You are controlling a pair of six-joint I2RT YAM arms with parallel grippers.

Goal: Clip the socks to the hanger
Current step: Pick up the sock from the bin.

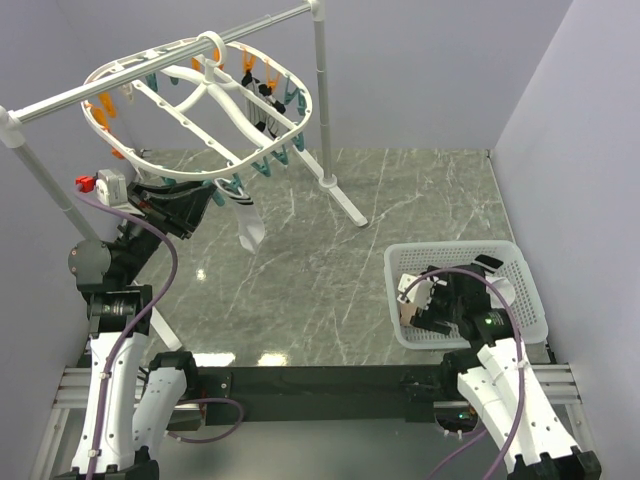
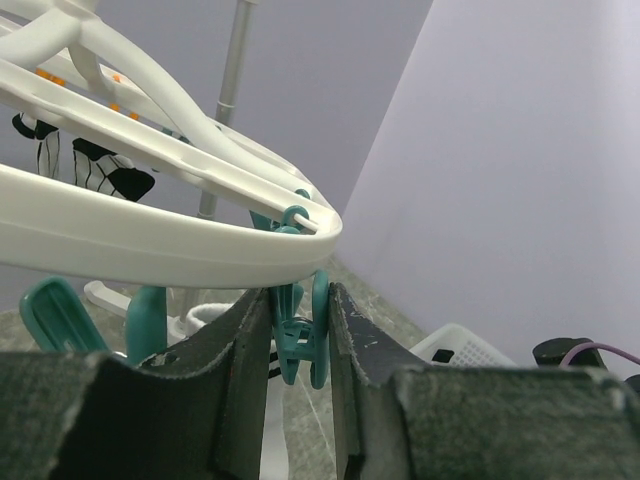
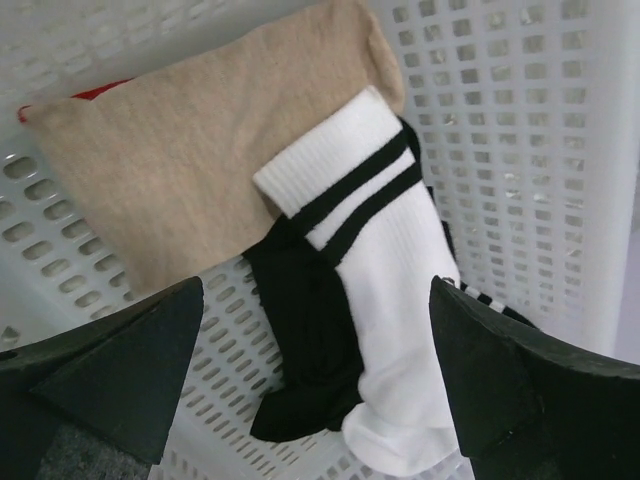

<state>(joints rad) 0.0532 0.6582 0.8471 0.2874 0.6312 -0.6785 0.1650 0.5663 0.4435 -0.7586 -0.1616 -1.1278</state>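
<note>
Nearest me, at about 4 o'clock on the table, sits the white lattice basket [image 1: 515, 262] with the loose socks in it. My right gripper [image 3: 315, 290] hangs inside it with its fingers [image 3: 120, 370] spread wide and nothing between them. I cannot tell whether the tips touch the fabric. Below the gap, a white sock [image 3: 395, 280] with two black bands lies across a black sock [image 3: 300, 345]. A beige sock [image 3: 170, 170] lies at their 10 o'clock, partly tucked under the white cuff.

Further out, at about 10 o'clock, my left gripper [image 2: 297, 300] reaches up under the near rim of the hanger [image 2: 150, 240]. Its fingers [image 2: 240, 350] are pressed together on a teal clip [image 2: 300, 350] that dangles from that rim. Just beside it at 3 o'clock, a white hanging sock [image 1: 248, 222] dangles from another clip.

Beyond that, a black-and-white striped sock [image 2: 110, 178] hangs from the far side of the oval frame. The frame's hook sits over the silver rail [image 1: 50, 98], which runs from 9 o'clock up towards 12.
</note>
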